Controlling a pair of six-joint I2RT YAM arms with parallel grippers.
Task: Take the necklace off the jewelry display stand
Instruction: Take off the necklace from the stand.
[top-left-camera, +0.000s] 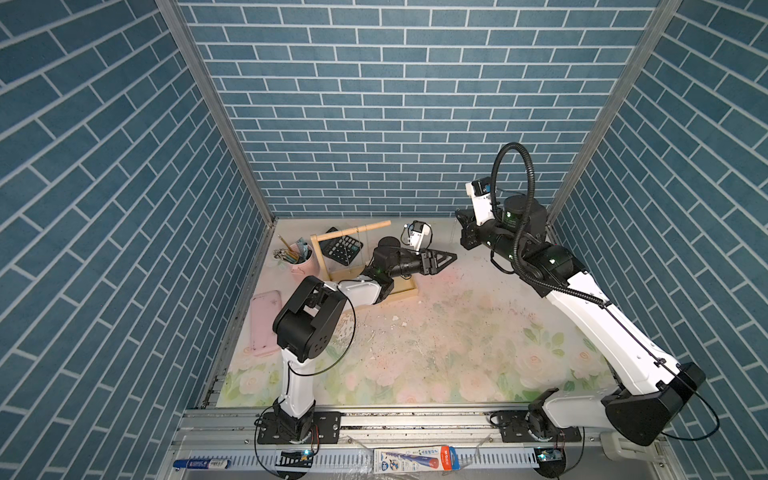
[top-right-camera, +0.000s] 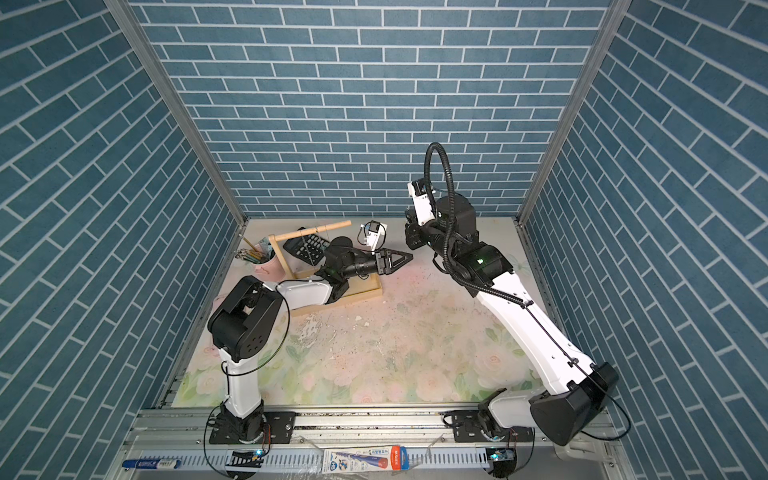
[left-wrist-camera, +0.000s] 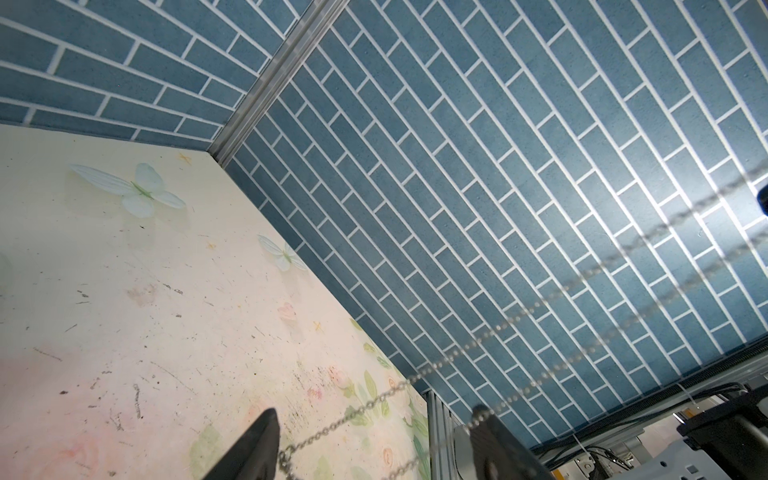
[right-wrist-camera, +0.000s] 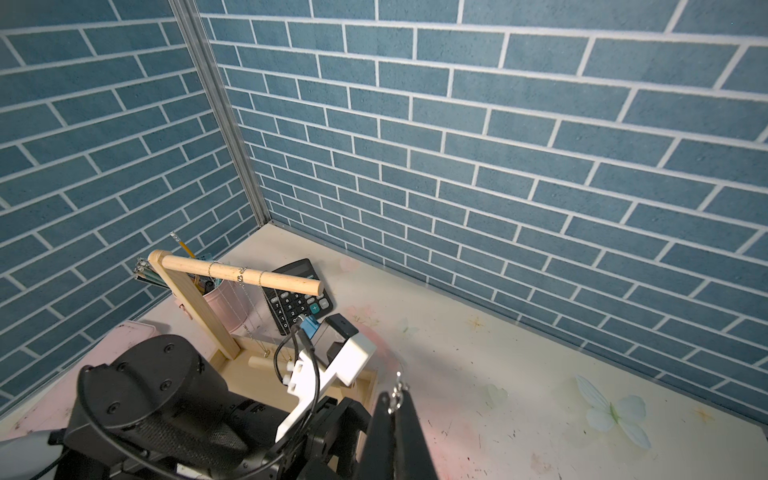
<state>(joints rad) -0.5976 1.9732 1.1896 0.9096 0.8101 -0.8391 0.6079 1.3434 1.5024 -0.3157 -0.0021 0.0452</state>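
Far side, right of stand (right-wrist-camera: 193, 304): right gripper (right-wrist-camera: 395, 399) clamped tight on necklace (left-wrist-camera: 519, 313) clasp; chain stretches to left gripper (left-wrist-camera: 376, 411), jaws spread, strands crossing gap unclamped; stand far left

The bottom edge cut off my left fingers (left-wrist-camera: 257, 449) and my right fingers (right-wrist-camera: 411, 440). The necklace (left-wrist-camera: 409, 379) blurred to a smear farther out. My left arm (top-left-camera: 359, 291) hid much of the jewelry display stand (top-left-camera: 320, 259) tray, and its hanging chains were too thin to count from above.
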